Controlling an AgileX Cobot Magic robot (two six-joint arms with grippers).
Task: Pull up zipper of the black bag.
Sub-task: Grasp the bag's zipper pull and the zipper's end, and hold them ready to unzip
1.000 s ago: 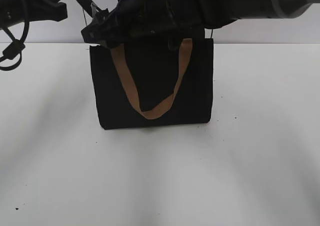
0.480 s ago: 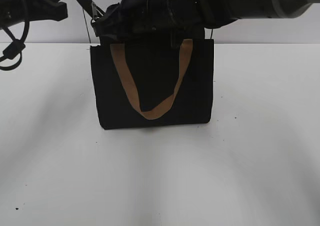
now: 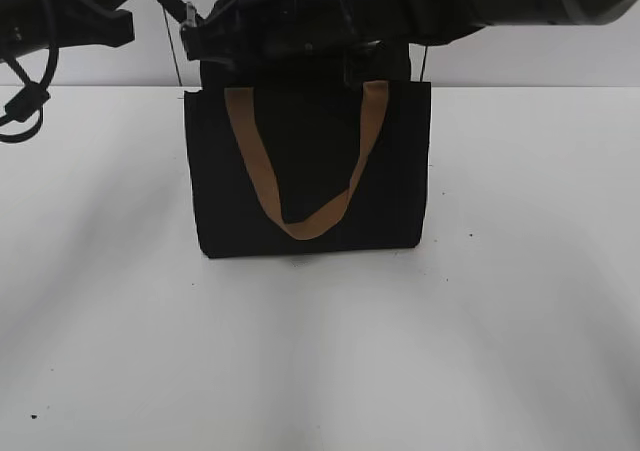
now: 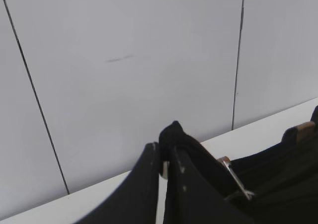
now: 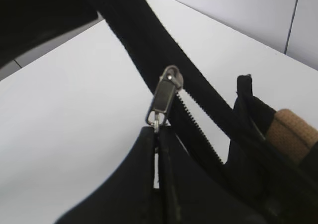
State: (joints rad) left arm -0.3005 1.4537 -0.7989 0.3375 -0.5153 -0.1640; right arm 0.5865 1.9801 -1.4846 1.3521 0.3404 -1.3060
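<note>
The bag [image 3: 307, 171] stood upright mid-table, one tan handle [image 3: 300, 161] drooping down its front. At its twelve-o'clock edge the right gripper [image 5: 158, 134] was pinching the zipper [image 5: 164, 97] pull, drawing the slider along the teeth. The left gripper [image 4: 166, 159] was pressed together on a tuft of black fabric at the ten-o'clock corner, bracing the bag, I'd say, so the pull wouldn't drag it. Compared with a second ago, the right arm had lifted slightly.
</note>
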